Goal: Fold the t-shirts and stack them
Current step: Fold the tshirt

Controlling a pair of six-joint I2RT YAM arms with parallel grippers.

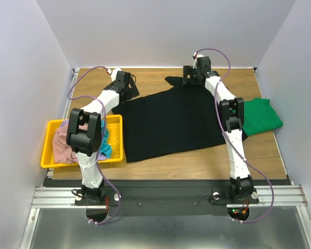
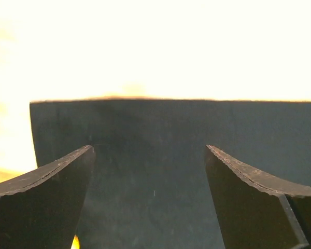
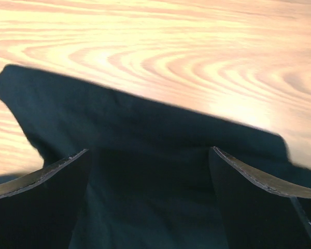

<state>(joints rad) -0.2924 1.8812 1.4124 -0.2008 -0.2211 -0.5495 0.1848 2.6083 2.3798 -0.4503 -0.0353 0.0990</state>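
The left gripper is released. In the left wrist view its two dark, wedge-shaped fingers stand wide apart, their inner edges finely ridged, and the black t-shirt fills the gap between them. The cloth there is matte and smooth and ends in a straight edge across the middle of the frame. The area above that edge is overexposed and cannot be read. The right gripper is likewise released, fingers spread, over a slightly rumpled part of the same garment, whose edge runs diagonally from the upper left to the right of the frame. The left gripper's fingertips are clear of the cloth; whether the right gripper's touch it cannot be told. Beyond the edge lies the table, a light wooden surface with pronounced curved grain. In the top view the left gripper sits at the upper left corner of the black t-shirt and the right gripper at its upper edge, right of centre. The garment is spread as a broad, roughly rectangular sheet over the centre of the table, set at a slight slant. A green t-shirt lies at the right edge of the table, just beside the black one's right corner and partly hidden by the right arm. At the left of the frame a rectangular yellow bin holds a crumpled pink t-shirt and a teal t-shirt. The left arm crosses above the bin.
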